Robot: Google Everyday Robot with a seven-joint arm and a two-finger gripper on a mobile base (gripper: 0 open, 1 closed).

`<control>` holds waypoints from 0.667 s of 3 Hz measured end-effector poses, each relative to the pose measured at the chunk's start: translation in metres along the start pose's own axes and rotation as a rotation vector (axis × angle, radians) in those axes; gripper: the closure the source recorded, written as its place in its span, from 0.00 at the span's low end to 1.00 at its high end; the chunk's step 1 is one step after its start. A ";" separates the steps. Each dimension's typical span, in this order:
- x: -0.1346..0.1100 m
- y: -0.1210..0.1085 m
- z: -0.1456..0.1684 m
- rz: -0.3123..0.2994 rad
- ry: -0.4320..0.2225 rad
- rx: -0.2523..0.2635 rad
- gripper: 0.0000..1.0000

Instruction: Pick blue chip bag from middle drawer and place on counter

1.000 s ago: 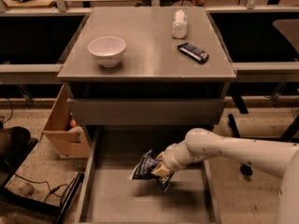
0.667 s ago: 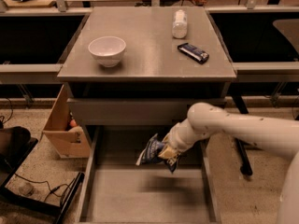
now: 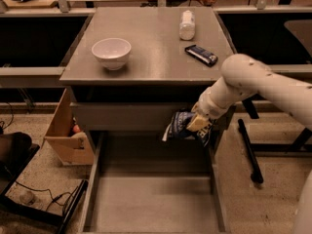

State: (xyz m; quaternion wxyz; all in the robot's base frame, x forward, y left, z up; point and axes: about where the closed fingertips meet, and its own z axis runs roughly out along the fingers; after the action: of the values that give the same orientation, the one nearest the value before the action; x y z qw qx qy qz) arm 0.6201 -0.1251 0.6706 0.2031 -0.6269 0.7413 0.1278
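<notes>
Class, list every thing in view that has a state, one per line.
blue chip bag, held in the air above the drawer.
gripper, jaws shut on the bag, just below the counter front edge.
middle drawer, pulled open.
bowl, upright on the counter.
cardboard box, open-topped.

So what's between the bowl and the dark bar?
Only bare counter, in the camera view. The gripper holds the chip bag below the counter's front edge.

Dark blue chip bag [image 3: 178, 126] in tan pincer [image 3: 197, 125] over grey middle drawer [image 3: 151, 204].
</notes>
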 end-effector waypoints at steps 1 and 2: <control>0.002 0.006 -0.012 -0.001 0.015 -0.045 1.00; 0.002 0.007 -0.011 -0.001 0.016 -0.049 1.00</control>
State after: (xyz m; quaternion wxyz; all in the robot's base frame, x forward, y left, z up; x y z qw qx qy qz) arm 0.6114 -0.1303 0.6787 0.1818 -0.6332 0.7390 0.1408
